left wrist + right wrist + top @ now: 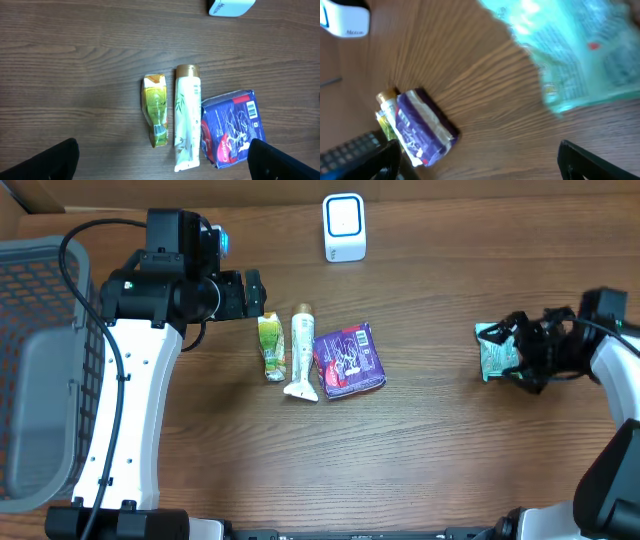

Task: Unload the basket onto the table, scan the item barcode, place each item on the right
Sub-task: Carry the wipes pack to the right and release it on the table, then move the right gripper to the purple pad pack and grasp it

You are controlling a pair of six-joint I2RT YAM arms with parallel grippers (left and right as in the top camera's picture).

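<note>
Looks like a robotics lab w/ a mock shop checkout. Two robot arms (130, 410) at a wood-grain table (400, 450), white barcode scanner (344, 227), grey plastic basket (40, 330), small grocery pkts (349, 360) in a row.

Matt wood-grain table (420, 450) bears a glossy purple plastic packet (349, 360).

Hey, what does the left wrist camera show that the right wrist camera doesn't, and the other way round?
Only the left wrist view: the whole front of the green pouch and the white tube at full length, lying side by side. Only the right wrist view: a teal packet, blurred and close to the lens. Both: the purple packet, the tube's gold cap, part of the white scanner, and the wooden table.
</note>
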